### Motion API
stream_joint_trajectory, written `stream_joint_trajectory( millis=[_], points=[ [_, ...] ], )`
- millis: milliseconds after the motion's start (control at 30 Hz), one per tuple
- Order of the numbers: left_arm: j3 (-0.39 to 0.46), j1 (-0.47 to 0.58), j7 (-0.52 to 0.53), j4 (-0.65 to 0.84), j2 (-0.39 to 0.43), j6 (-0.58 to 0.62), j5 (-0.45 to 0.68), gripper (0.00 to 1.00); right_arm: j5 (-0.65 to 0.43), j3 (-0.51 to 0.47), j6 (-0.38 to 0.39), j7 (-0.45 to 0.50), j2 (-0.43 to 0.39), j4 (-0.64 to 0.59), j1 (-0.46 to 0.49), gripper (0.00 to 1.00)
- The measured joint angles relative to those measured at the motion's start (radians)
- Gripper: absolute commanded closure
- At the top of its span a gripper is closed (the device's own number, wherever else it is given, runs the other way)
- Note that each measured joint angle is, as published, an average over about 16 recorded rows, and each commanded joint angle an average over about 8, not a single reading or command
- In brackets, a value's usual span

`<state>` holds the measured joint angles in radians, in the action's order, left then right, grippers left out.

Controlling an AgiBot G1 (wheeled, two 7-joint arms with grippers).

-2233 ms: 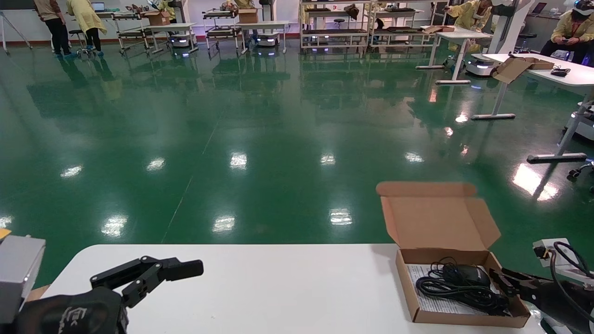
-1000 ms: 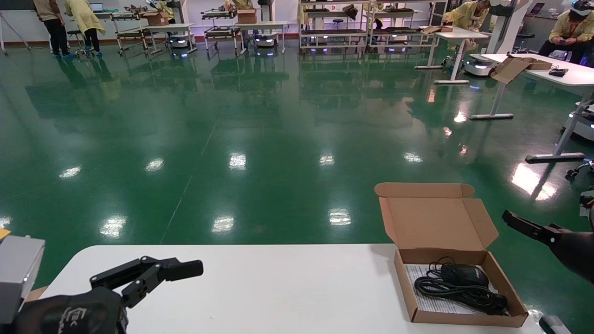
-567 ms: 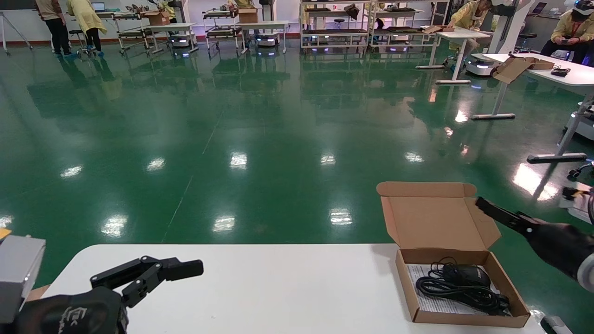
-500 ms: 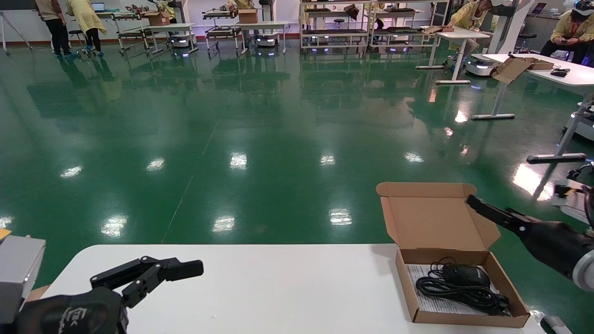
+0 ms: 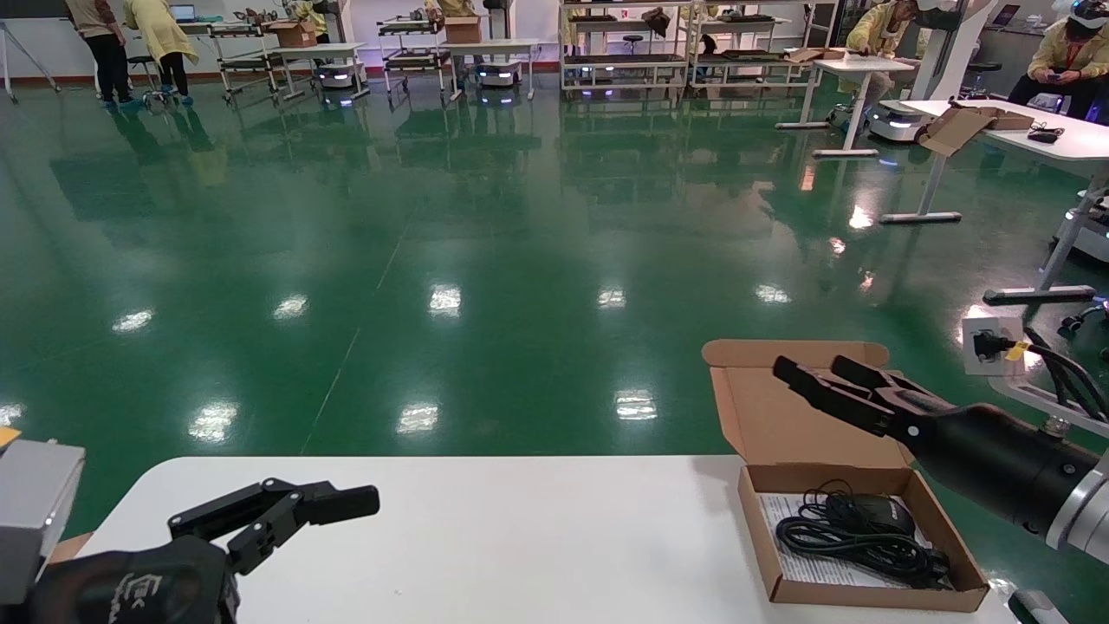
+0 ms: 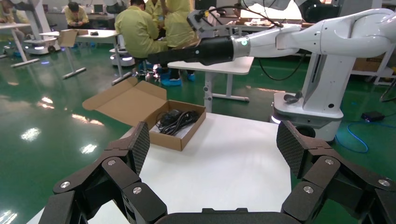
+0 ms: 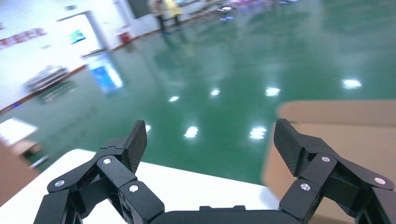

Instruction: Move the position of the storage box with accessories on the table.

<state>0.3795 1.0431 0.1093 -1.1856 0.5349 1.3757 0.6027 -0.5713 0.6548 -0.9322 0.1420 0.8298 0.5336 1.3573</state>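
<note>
White table [image 5: 520, 537] | storage box [image 5: 866, 555] at right edge | right gripper [image 5: 814, 374] jaws wide over lid | left gripper [image 5: 286, 511] jaws wide

From the head we look forward and down over our table [image 5: 537, 537]. Our left wrist camera looks across it toward the storage box [image 6: 175, 133]; the right wrist camera faces the floor beyond, near the box's lid.
</note>
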Motion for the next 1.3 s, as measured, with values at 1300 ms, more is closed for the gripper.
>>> stream_joint_trajectory(
  millis=[1300],
  points=[
    [0.0,0.0,0.0,0.0,0.0,0.0,0.0,0.0,-0.162,-0.382,-0.573,0.046,-0.222,0.762,-0.287,0.0]
  ],
)
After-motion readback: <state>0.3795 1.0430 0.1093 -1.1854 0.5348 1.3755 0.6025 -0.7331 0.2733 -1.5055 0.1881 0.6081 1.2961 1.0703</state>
